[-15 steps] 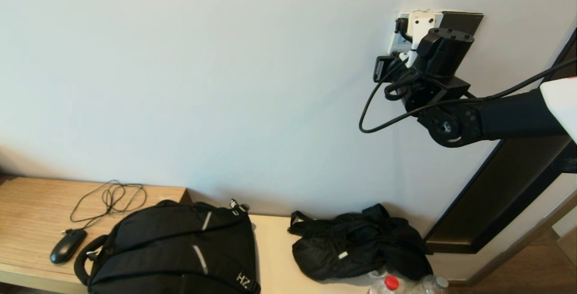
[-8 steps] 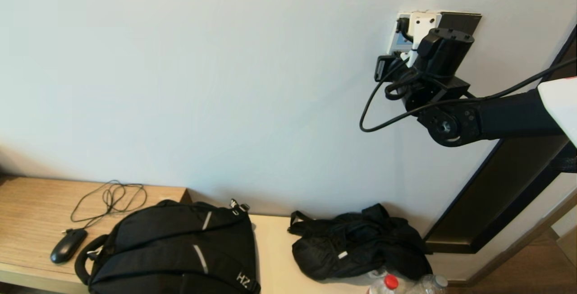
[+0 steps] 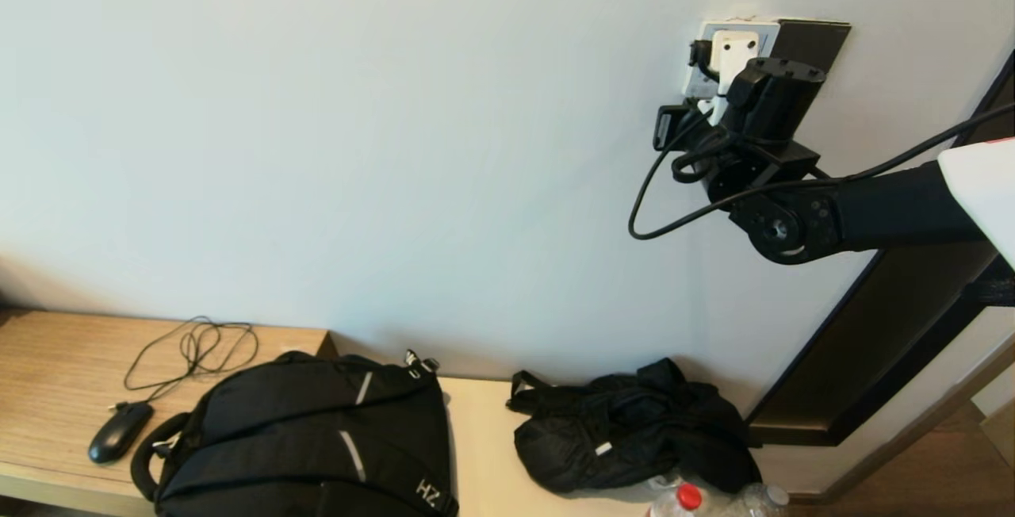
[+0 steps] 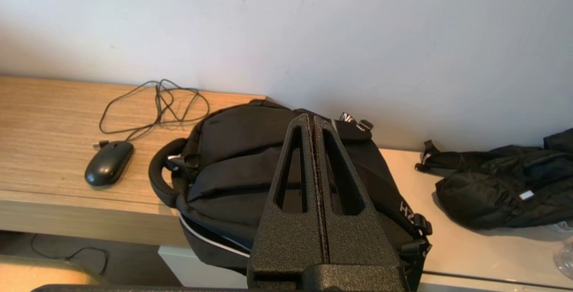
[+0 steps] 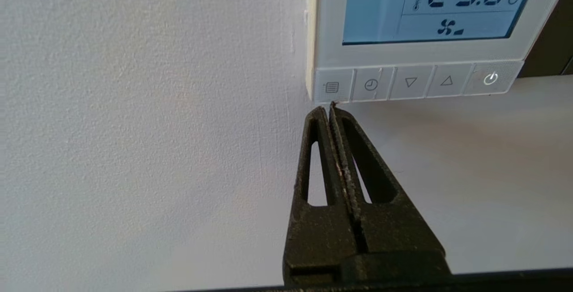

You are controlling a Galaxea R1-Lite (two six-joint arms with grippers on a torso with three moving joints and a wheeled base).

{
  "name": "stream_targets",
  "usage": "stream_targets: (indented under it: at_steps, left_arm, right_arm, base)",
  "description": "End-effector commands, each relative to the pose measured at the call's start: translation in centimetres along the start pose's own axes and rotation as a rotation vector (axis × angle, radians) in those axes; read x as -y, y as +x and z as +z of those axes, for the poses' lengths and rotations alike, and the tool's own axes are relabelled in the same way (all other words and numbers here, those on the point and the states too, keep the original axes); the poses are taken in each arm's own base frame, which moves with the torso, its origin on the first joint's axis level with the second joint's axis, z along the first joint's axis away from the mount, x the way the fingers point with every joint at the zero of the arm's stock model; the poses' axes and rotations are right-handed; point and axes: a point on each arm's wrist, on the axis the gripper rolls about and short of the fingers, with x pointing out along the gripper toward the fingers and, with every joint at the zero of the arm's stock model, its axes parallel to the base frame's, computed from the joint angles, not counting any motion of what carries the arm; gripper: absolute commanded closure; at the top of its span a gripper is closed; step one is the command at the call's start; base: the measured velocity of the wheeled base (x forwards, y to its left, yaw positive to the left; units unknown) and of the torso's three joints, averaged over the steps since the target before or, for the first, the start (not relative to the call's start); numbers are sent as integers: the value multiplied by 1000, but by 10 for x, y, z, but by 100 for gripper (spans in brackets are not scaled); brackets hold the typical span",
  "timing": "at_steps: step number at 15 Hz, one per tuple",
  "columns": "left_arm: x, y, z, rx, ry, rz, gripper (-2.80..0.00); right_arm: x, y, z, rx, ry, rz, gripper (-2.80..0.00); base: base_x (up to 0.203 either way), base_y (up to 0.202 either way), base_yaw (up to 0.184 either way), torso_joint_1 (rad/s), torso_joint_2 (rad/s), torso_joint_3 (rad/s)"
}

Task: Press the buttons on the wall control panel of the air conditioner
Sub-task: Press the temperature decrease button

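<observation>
Buttons (image 5: pixel 410 83) ran along the wall control panel (image 5: pixel 421 54) bottom edge, beneath its lit screen. Right gripper (image 5: pixel 330 109), clenched empty to form one prodding tip, sat just below the leftmost button. Left gripper (image 4: pixel 313 122) was parked, closed, over the backpack (image 4: pixel 233 157).

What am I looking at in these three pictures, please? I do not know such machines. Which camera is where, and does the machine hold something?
This is a robot with two arms, each ending in a two-fingered gripper. The wide picture comes from a camera on its head; the other two come from cameras on its wrists, looking along the fingers.

The right gripper is raised to the wall, shut and empty, its tips just below the air conditioner's wall control panel, near the end button of the buttons. The screen reads 29.0 °C.

The left gripper, also shut and empty, waits over a black backpack. On the wooden shelf lies a mouse with its cable, and on the pale surface to the right a second black bag.
</observation>
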Motion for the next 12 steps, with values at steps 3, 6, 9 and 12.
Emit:
stream_targets:
  at_steps: [3,6,9,12]
  left_arm:
    - [0,0,0,1,-1,0,0]
    - [0,0,0,1,-1,0,0]
    - [0,0,0,1,-1,0,0]
    - [0,0,0,1,-1,0,0]
  right_arm:
    - [0,-1,4,10,4,-2,0]
    - [0,-2,5,12,4,-3,0]
    - [0,-2,6,15,6,-2,0]
    - [0,-2,6,16,7,-3,0]
  base:
    - [0,0,0,0,0,0]
    - [0,0,0,0,0,0]
    - [0,0,0,0,0,0]
    - [0,0,0,0,0,0]
